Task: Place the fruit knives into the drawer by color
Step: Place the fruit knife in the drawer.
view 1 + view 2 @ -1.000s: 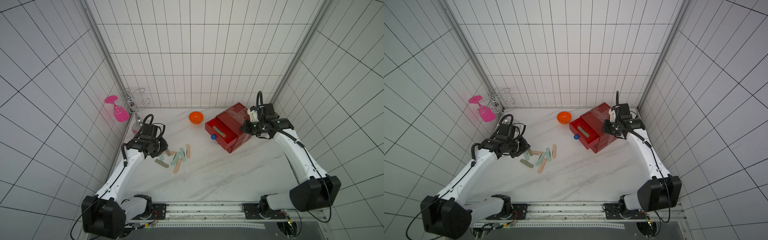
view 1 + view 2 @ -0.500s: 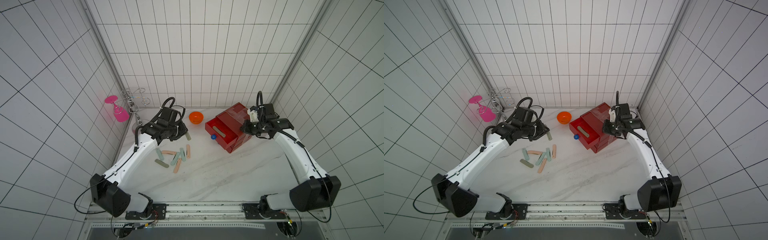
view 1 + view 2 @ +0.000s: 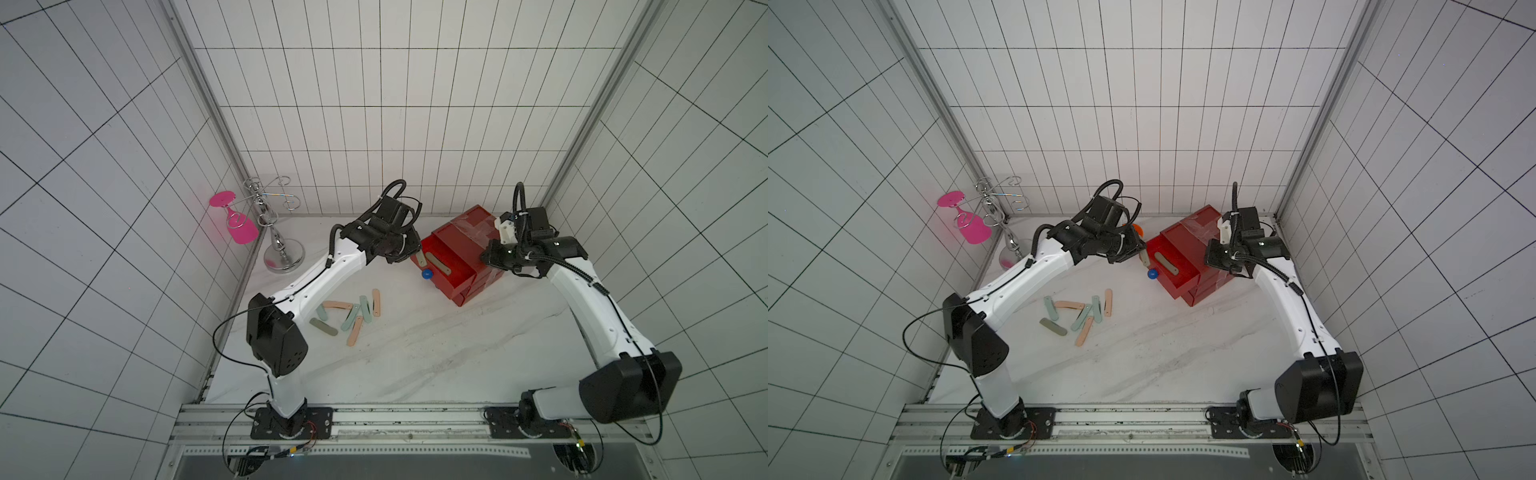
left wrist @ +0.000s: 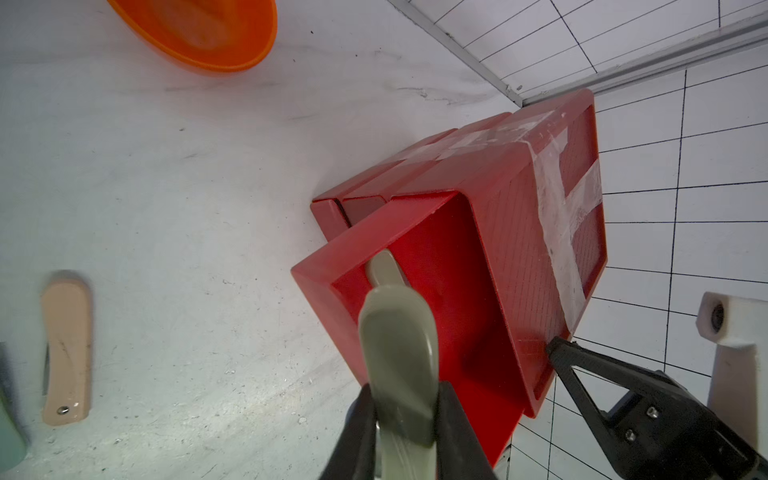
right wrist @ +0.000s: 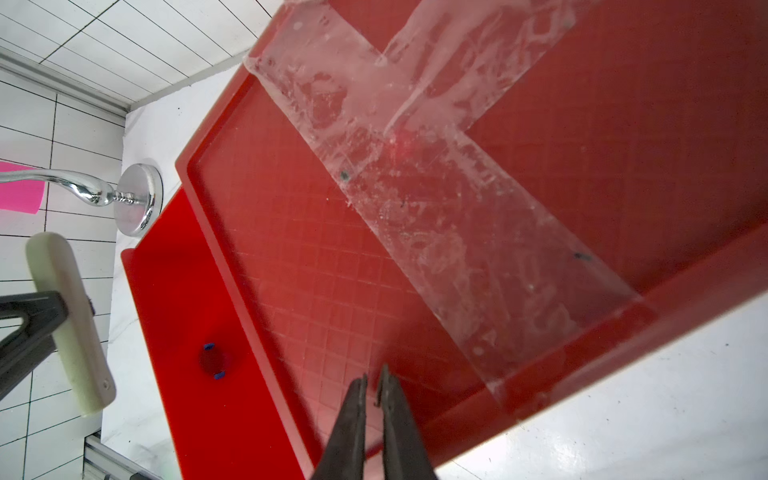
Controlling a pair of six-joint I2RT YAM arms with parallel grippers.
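Marble tabletop [image 3: 415, 353] — seven knives [image 3: 354, 331], one in drawer [image 3: 457, 258], one held

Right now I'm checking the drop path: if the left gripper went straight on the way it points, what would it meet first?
Probably the open drawer: the left gripper, shut on an olive-grey knife, points into it, toward the knife lying inside; depth is unclear.

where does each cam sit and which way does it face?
Top views: high above the front rail, facing down; both arms whole, red chest, loose knives.
Left wrist: on left arm, facing along left gripper clamping an olive-grey knife at the open drawer.
Right wrist: on right arm, facing along shut right gripper onto the chest's taped top.
Shared: both wrist views show chest and held knife.
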